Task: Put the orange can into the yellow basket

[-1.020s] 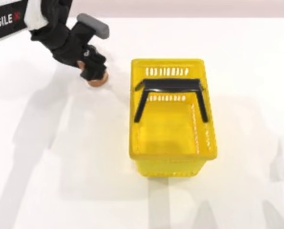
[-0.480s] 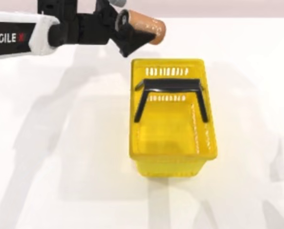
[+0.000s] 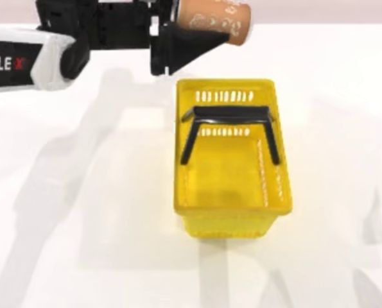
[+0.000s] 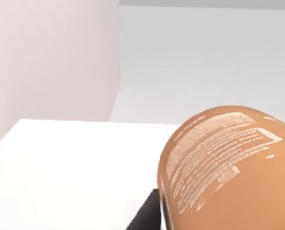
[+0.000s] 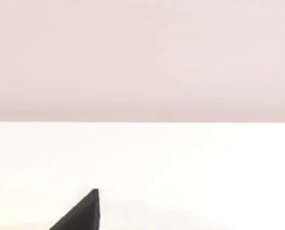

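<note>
The orange can (image 3: 217, 18), brown-orange with white print, is held in the air lying on its side, my left gripper (image 3: 200, 29) shut on it. It hangs high, just beyond the far end of the yellow basket (image 3: 232, 223). In the left wrist view the orange can (image 4: 228, 172) fills the near corner beside one black finger (image 4: 144, 218). The basket sits at the table's middle with its black handle (image 3: 229, 115) folded across its far half and nothing visible inside. My right arm is out of the top view; only a black tip of my right gripper (image 5: 82, 215) shows in its wrist view.
The white table (image 3: 81, 212) spreads around the basket on all sides. A pale wall (image 5: 142, 57) rises behind the table's far edge.
My left gripper has lifted the can off the table left of the basket and carried it up and rightward, toward the basket's far end. The basket has not moved.
</note>
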Robot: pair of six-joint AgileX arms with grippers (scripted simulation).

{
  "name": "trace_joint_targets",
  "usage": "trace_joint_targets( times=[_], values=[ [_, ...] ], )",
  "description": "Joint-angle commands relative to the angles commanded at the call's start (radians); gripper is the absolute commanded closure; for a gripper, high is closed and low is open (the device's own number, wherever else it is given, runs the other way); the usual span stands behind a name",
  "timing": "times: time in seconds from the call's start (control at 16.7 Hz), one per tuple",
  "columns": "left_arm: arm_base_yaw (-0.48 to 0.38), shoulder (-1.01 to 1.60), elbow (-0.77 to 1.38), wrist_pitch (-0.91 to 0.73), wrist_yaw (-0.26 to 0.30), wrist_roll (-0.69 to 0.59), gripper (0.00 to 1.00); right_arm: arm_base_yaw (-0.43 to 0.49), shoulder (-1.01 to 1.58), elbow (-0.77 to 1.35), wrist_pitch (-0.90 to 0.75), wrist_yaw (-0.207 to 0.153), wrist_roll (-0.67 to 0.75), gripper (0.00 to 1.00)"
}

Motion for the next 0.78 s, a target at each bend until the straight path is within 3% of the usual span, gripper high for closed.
trace_joint_targets(
  times=[0.48, 0.78],
  values=[
    [0.005, 0.007, -0.012, 0.041, 0.021, -0.005, 1.00, 0.000, 0.000, 0.000, 0.000, 0.000, 0.000, 0.00],
    [0.018, 0.134, -0.063, 0.235, 0.022, -0.008, 1.00, 0.000, 0.000, 0.000, 0.000, 0.000, 0.000, 0.00]
  ],
)
